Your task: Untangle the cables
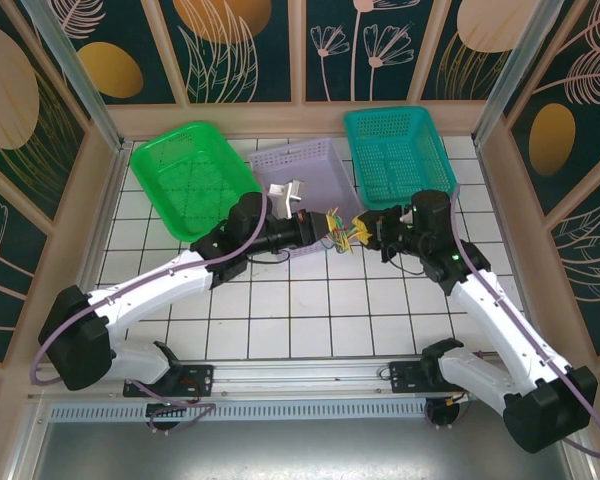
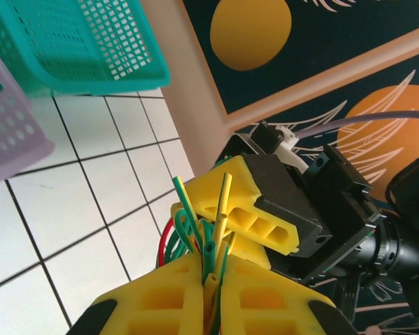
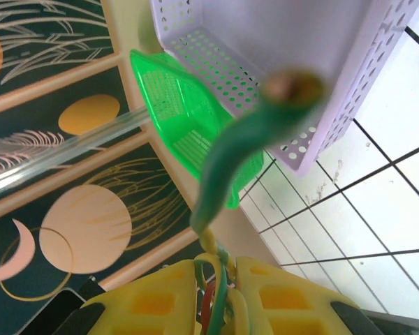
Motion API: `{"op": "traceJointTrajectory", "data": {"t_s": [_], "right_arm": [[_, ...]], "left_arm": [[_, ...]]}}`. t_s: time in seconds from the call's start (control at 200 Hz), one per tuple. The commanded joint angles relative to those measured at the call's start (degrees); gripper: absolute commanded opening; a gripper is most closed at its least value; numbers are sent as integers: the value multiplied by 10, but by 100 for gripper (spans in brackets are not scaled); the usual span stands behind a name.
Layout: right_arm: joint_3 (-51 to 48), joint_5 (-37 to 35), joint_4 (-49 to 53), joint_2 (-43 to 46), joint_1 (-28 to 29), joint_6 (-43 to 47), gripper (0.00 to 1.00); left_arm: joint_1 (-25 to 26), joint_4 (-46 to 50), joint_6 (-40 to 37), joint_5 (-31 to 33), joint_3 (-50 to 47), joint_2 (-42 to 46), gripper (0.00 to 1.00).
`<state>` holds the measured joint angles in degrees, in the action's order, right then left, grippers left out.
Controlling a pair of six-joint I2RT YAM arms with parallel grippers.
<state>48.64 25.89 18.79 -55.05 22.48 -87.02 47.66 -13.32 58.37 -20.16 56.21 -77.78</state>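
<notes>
Tiled table (image 1: pixel 280 310): left gripper (image 1: pixel 323 231), right gripper (image 1: pixel 364 226) pinch cables (image 1: pixel 340 234).

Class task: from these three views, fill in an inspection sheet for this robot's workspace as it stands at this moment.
Surface: white tiled table, dark grid lines.
Job's things: thin cables, yellow, green and red, bunched between both grippers.
Clutter: green basket, lilac basket, teal basket; the lilac one empty.
Grippers: left gripper shut on the bunch; right gripper shut on it too.
Cables: purple arm cables along both arms.
Surroundings: dark patterned wall panels.
</notes>
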Motion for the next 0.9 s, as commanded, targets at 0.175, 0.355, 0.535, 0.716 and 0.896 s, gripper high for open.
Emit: {"op": "traceJointTrajectory", "data": {"t_s": [0.175,0.355,0.535,0.716,0.896], "right_arm": [[99,-248,125,-18,4,268,0],[114,-420,121,-18,82,431,0],[77,-448,18,-8,123,491,0],[51,-467,-43,-15,180,527,0],[27,-479,-73,-9,216,547,0]], "left_arm": [[-12,123,100,35,67,27,67],[-5,256,249,45,153,-9,80],[10,260,342,25,172,-57,89],[17,166,460,48,134,-71,98],[22,161,511,50,141,-93,98]]}}
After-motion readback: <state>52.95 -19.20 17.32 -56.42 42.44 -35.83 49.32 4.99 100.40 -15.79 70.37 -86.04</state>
